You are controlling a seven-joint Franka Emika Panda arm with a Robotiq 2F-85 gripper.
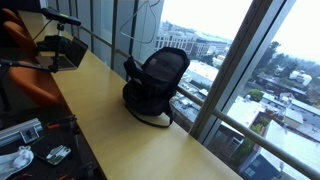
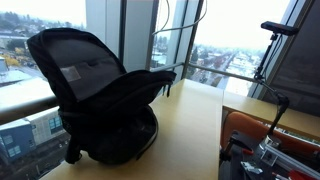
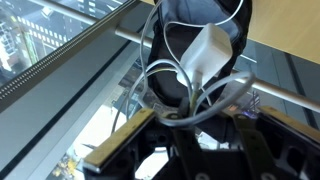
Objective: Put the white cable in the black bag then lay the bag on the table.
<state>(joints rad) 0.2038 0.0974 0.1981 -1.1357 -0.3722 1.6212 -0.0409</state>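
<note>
Tool [image 3: 196, 122] shut tight on thin white looped cable [image 3: 205, 55], blocky plug dangling; wrist angled toward the window rail; large black fabric backpack [image 1: 155, 80] stands on tan wooden bench [image 1: 120, 140], at its window edge.

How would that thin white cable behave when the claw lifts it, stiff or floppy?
Probably floppy: in the wrist view the white cable hangs in loose loops at the claw. It is likely light, being so thin. Its blocky plug may swing and catch on the edge of the black bag.
</note>
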